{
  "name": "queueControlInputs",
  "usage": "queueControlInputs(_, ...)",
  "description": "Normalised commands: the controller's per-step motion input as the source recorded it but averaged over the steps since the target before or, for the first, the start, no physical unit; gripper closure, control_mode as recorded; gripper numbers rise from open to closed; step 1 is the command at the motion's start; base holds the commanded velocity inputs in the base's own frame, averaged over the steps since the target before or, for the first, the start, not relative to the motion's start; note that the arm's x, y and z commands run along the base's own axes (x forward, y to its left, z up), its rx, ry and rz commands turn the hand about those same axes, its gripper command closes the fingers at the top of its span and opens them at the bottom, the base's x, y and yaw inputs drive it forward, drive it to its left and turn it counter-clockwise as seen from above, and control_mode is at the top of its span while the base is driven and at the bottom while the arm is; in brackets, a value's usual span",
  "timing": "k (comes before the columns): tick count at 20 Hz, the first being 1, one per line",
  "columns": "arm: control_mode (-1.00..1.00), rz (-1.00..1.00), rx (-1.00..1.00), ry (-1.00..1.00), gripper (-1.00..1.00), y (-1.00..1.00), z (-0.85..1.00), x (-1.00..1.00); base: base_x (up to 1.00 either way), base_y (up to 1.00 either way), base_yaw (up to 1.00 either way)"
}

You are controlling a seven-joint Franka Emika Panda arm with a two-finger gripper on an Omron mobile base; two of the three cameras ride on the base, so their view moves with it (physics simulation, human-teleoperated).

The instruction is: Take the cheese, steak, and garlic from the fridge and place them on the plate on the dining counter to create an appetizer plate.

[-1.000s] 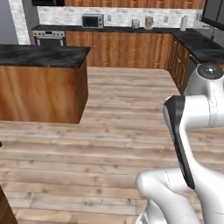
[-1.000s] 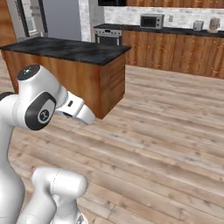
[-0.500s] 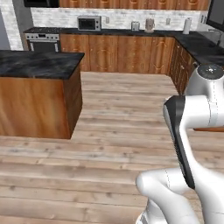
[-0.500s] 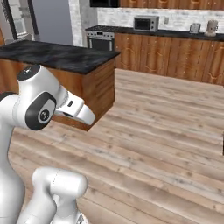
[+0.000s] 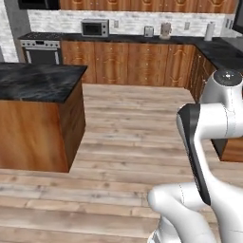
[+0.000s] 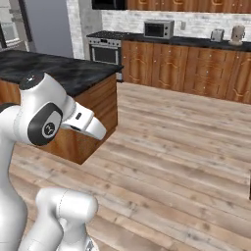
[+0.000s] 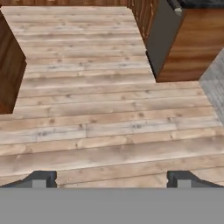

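Light plank wood floor (image 5: 128, 137), black-marble-topped wooden island (image 5: 38, 114) on the left, brown wood cabinets (image 5: 137, 64) (microwave (image 5: 95, 28) on top) along the far wall.

Fridge (image 6: 49, 27): tall, steel front with dark upright handles, at the far left, left of the plain grey wall panel, behind the island (image 6: 73, 73).

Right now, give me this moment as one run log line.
phase: base driving through kitchen | gripper: open, empty, over wood floor | island: left | task items: none in sight

Arm (image 5: 199, 142) folded upright; gripper (image 7: 112, 178) aimed floorward, jaws wide apart, empty
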Motion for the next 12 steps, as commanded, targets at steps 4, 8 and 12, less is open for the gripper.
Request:
queueControlInputs(4,1.00,0.00,0.00,0.00,-1.00,0.00,0.00,0.00,1.00,-0.30,0.04)
queueControlInputs(8,1.00,0.00,0.00,0.00,-1.00,0.00,0.00,0.00,1.00,-0.28,0.09)
queueControlInputs(12,1.00,0.00,0.00,0.00,-1.00,0.00,0.00,0.00,1.00,-0.22,0.16)
